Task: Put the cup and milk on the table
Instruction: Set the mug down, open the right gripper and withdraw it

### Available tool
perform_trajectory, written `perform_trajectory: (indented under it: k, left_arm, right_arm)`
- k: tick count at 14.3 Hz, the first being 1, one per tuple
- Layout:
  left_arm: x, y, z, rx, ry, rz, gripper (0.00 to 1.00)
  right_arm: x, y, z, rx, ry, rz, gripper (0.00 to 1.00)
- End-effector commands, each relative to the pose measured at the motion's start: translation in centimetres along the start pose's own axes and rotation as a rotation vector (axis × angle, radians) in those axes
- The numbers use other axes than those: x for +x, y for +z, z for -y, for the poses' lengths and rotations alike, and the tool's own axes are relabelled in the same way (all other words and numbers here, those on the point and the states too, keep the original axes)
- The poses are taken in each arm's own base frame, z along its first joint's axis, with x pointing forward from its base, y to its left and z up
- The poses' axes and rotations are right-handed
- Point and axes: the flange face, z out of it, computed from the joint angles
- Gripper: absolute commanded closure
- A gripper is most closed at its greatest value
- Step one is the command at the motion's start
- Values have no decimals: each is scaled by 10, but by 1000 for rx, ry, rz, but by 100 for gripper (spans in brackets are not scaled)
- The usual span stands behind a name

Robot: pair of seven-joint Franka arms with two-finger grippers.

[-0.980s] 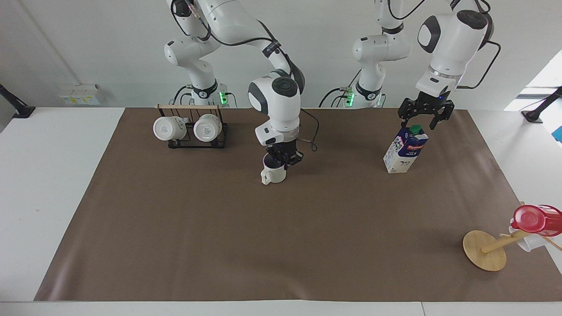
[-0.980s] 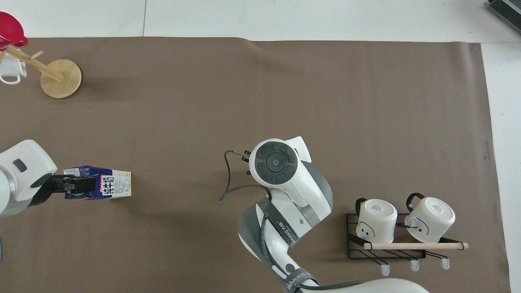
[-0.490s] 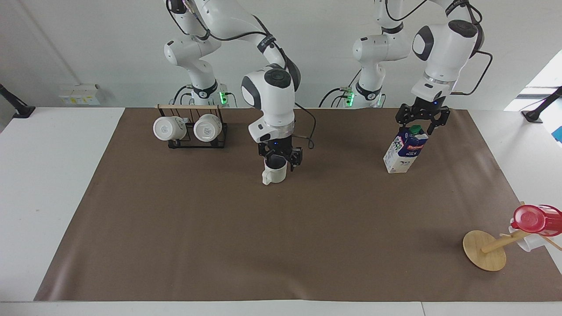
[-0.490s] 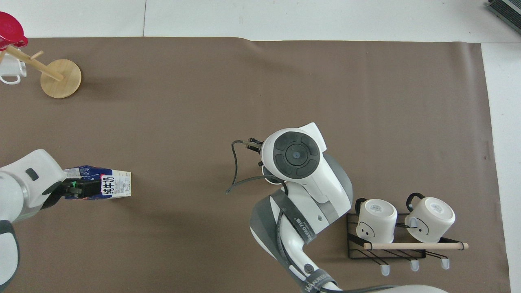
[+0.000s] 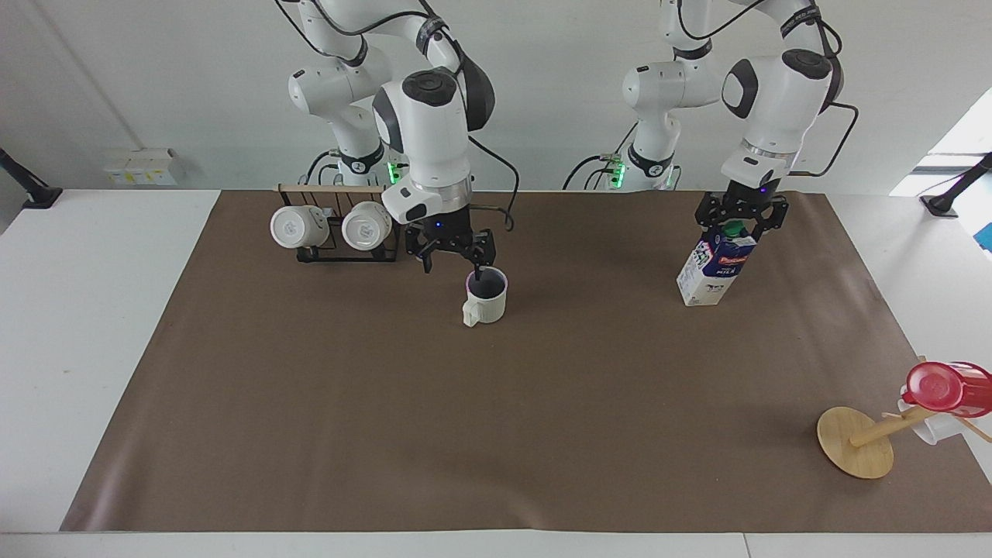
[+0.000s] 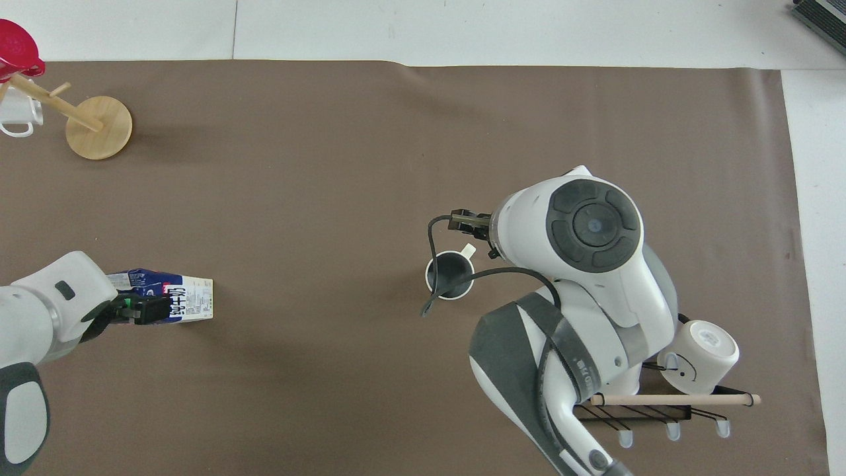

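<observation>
We see the cup standing upright on the brown sheet of the worktop, mid-width, handle pointing away from the robots. Nothing grips it. The right tool hangs well above and beside the cup's rim, on the side toward the mug rack, w/ its fingers spread apart and empty; the fingertips are clear of the rim. In the overhead view the right arm's wrist covers most of that tool, so only the cup, a loose cable and a bit of the black tool show there.

The milk stands upright on the sheet toward the left arm's end of the worktop, about level w/ the cup, green cap up. The left tool is right over the carton's top, fingers apart on either side of the cap; we can't tell whether they touch the carton.

Two white mugs hang on the rack, near the right arm's base. An upright wooden stand w/ a red cup stands at the left arm's end, farther from the robots than the milk.
</observation>
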Motion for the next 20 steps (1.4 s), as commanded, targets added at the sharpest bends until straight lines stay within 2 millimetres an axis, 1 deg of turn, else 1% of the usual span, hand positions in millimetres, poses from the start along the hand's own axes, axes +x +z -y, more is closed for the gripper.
perform_trajectory:
  k: [1,2,5,6,8,9,11,12,13,15,17,18,19,20]
  left_arm:
    - [-6,-3,6,21,8,-12,5]
    - [-5,-3,6,20,8,-9,13]
    - [-6,-3,4,18,-6,3,24]
    - [-6,-3,5,18,-7,4,31]
    - [-6,-4,6,16,-10,13,40]
    - [-5,-4,6,16,-12,15,43]
    - [-4,-4,6,16,-16,15,46]
    - [0,-11,5,17,-26,4,46]
    - [5,-18,2,14,-40,8,48]
    - [18,-31,-9,8,-92,38,48]
    - [28,-43,-45,-3,-112,21,48]
    - [31,-43,-60,-10,-137,20,48]
    - [34,-49,-79,-19,-156,9,49]
    - [40,-51,-99,-27,-176,14,49]
  right_arm:
    - [17,-26,-48,-15,-56,8,0]
    - [23,-35,-66,-22,-76,16,0]
    - [42,-64,-137,-43,-100,43,0]
    - [46,-73,-158,-48,-101,52,0]
    - [49,-92,-197,-54,-95,70,0]
    - [52,-102,-214,-59,-94,82,0]
    - [59,-117,-245,-66,-99,107,0]
    - [61,-118,-259,-65,-105,116,0]
    - [63,-119,-269,-51,-111,120,0]
    - [68,-135,-288,-39,-112,113,0]
    - [73,-151,-298,-34,-129,96,0]
    - [75,-166,-297,-36,-135,104,0]
    - [78,-177,-297,-49,-135,115,0]
    - [81,-179,-292,-62,-143,131,0]
